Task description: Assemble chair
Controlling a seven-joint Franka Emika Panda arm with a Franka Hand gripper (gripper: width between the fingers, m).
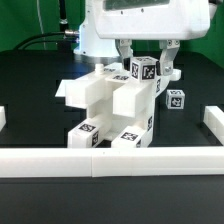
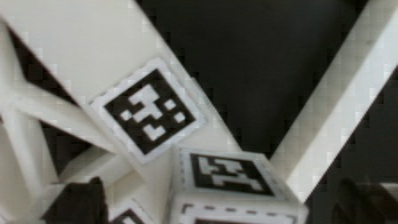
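The partly joined chair point(image 1: 108, 108) stands mid-table, made of chunky white panels and blocks with black-and-white tags. A tagged white cube sits at its far right. My gripper point(image 1: 146, 62) hangs over that cube with one finger on each side. In the wrist view the tagged cube point(image 2: 231, 175) sits between the dark fingers point(image 2: 75, 198), with a gap showing on both sides. A tagged chair panel point(image 2: 146, 108) and slanting white bars lie below. The gripper is open and holds nothing.
A small loose tagged white block point(image 1: 176, 98) lies to the exterior view's right of the chair. The long white border rail point(image 1: 110, 161) runs along the front, with side pieces at the left point(image 1: 3, 118) and right point(image 1: 212, 122).
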